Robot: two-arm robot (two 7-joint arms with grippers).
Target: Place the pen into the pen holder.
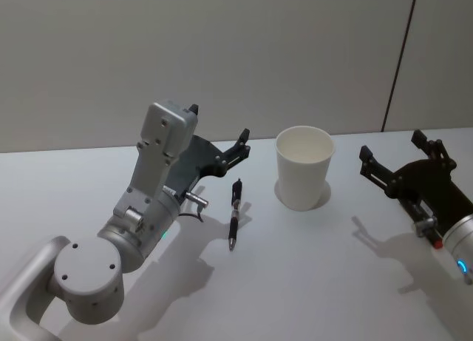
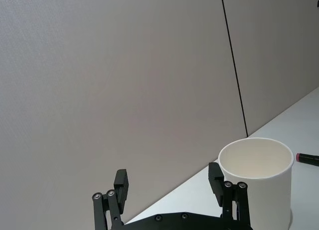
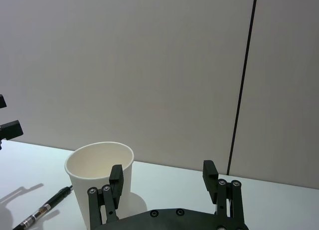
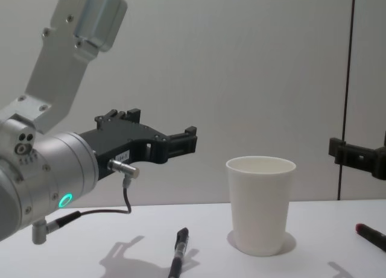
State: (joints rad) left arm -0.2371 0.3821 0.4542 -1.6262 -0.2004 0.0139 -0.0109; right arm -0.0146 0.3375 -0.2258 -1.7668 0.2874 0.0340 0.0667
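Plain grey-beige wall (image 1: 185,52) — one dark vertical seam (image 1: 400,60) — behind a white table (image 1: 310,282).

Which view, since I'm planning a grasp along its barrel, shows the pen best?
The head view: the pen shows whole, end to end, seen from above. The chest view shows it foreshortened and cut by the lower edge; the right wrist view catches part of it beside the pen holder.
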